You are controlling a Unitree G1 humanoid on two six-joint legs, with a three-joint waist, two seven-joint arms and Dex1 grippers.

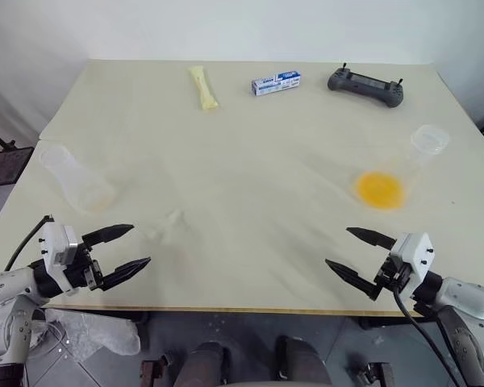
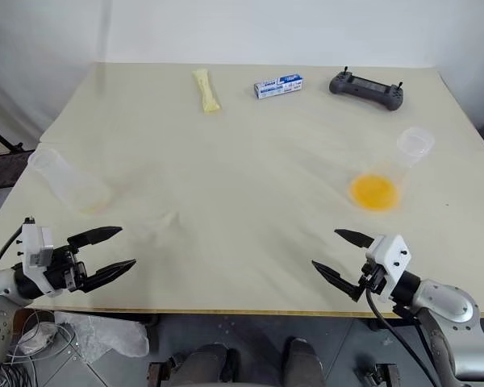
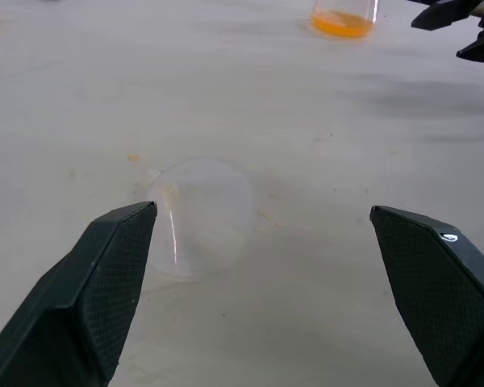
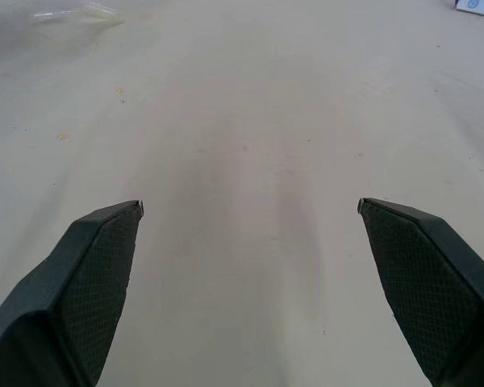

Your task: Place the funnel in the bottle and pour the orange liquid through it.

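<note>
Both tools hang over the near edge of the bench [image 1: 250,145], the left tool [image 1: 123,248] and the right tool [image 1: 356,253] each with fingers spread wide and grasping nothing. The funnel [image 3: 200,216] lies on the bench just ahead of the left tool, so faint it could be missed or flicked away by a finger closing off-centre. The bottle [image 1: 74,179] stands at the left, well apart from the orange liquid [image 1: 379,189] in its flask at the right (light plastic, likely to tip), so a hasty grab there could spill it.
</note>
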